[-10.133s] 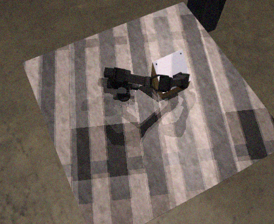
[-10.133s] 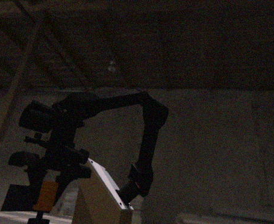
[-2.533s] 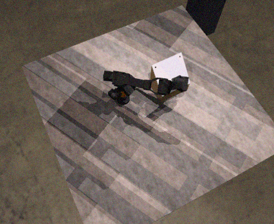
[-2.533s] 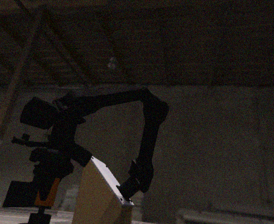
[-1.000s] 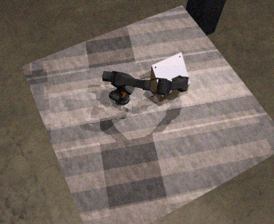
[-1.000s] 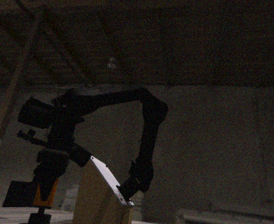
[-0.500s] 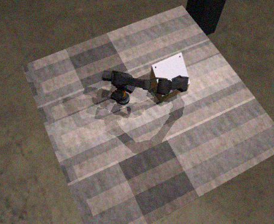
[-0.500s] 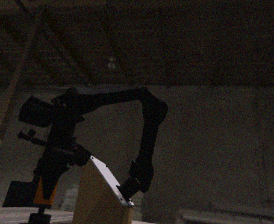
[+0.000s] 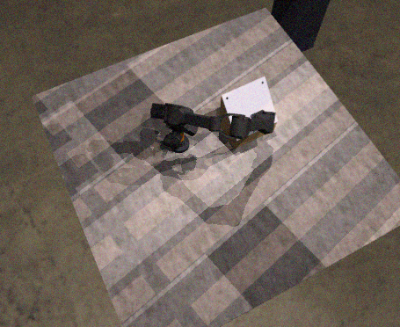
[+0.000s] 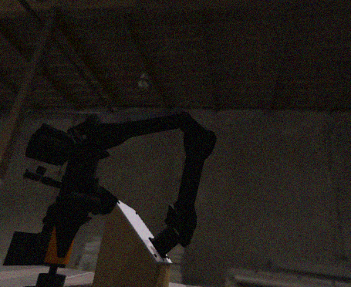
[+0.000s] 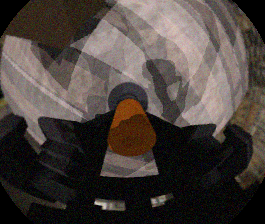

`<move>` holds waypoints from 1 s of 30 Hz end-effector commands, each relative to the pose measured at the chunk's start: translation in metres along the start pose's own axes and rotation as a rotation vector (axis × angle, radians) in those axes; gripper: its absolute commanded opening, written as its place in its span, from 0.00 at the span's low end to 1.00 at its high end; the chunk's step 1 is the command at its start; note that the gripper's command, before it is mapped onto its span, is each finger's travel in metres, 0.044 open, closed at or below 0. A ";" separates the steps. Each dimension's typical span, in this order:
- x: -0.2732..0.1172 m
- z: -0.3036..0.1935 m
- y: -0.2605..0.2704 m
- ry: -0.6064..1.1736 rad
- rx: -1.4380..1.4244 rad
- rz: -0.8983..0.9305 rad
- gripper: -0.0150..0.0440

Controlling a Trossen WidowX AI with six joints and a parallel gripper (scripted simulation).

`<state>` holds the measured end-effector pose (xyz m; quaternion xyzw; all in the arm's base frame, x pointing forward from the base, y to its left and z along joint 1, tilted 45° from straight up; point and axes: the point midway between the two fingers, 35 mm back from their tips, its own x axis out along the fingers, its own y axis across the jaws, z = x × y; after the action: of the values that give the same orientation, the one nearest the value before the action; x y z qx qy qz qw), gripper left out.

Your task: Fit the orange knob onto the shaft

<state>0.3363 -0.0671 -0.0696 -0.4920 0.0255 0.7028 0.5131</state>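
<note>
Gripper closed on the orange knob, fingers on opposite sides, pointing down. Knob looks upright, lower end no narrower than the upper part.

Directly under it: dark round pedestal. Exterior view shows the dark shaft between knob and pedestal, so knob isn't seated. Can't tell whether the shaft tip is in the hole, or how the flats line up.

Above the gripper, black arm arches over and off to one side, down to a sloped white plate on a brown wedge-shaped stand. Below and around: striped bench, arm shadows across it. Farther out, past the plate, a tall dark block by the bench edge.
</note>
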 end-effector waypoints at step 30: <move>-0.004 -0.005 -0.003 0.001 -0.002 -0.001 0.25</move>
<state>0.3362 -0.0688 -0.0698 -0.4866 0.0256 0.7052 0.5151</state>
